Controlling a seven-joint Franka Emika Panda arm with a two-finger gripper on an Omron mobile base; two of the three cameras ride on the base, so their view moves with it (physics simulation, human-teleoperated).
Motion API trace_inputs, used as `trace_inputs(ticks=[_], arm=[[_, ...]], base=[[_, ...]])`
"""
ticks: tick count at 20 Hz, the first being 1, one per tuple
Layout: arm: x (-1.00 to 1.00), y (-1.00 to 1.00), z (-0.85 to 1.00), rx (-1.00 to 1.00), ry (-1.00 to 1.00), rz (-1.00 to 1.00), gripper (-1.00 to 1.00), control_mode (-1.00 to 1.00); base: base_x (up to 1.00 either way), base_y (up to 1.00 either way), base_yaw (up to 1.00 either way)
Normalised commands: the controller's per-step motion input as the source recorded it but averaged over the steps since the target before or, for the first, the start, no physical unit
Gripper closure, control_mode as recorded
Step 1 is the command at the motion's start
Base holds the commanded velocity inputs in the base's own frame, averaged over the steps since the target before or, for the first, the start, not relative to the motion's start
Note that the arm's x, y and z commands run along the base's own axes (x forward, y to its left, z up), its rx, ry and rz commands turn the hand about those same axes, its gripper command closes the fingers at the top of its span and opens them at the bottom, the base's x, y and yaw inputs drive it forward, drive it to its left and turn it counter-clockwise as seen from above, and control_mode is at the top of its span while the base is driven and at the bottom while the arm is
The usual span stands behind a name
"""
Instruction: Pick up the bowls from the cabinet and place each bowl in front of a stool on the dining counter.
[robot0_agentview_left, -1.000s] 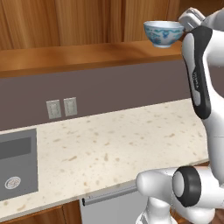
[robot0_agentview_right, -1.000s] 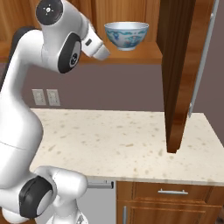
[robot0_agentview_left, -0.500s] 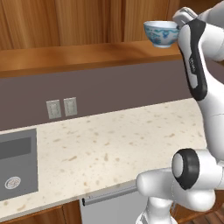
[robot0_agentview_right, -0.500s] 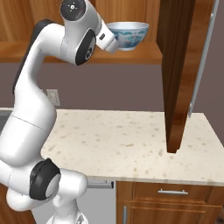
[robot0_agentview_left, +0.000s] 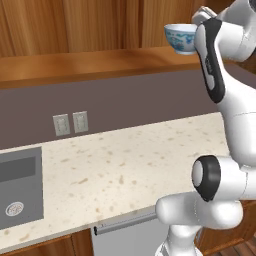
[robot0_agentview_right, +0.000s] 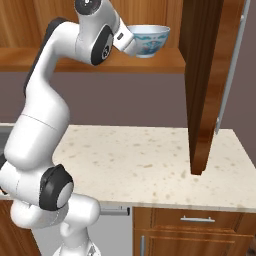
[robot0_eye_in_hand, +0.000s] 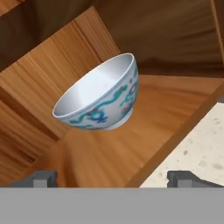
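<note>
Left base view: one white patterned bowl seen at 1 o'clock on cabinet shelf, partly hidden by arm | Right base view: bowl at 12 o'clock, gripper partly obscured | Hand view: one bowl counted, fingertips spread wide, nothing gripped.

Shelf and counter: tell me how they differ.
The shelf is reddish-brown wood with visible grain; the counter is beige speckled stone. The shelf hangs high against the wall, the counter sits lower and juts further forward. The shelf carries a white bowl with blue-green pattern; the counter has a grey sink set in it. Both are flat, level surfaces.
</note>
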Motion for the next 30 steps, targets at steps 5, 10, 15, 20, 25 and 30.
trace_inputs(ticks=[5,10,15,20,25,30], arm=[[0.27,-0.25,0.0,0.0,0.04,-0.09,-1.0,-1.0],[0.23,-0.41,0.0,0.0,0.0,-0.07,-1.0,-1.0],[0.33,-0.23,-0.02,0.0,0.0,-0.04,-1.0,-1.0],[0.41,-0.01,-0.06,0.0,0.05,0.0,-1.0,-1.0],[0.34,0.0,0.0,0.0,0.11,0.0,-1.0,-1.0],[0.3,0.0,0.0,0.0,0.11,0.0,-1.0,-1.0]], base=[[0.0,0.0,0.0],[0.0,0.0,0.0],[0.0,0.0,0.0],[0.0,0.0,0.0],[0.0,0.0,0.0],[0.0,0.0,0.0]])
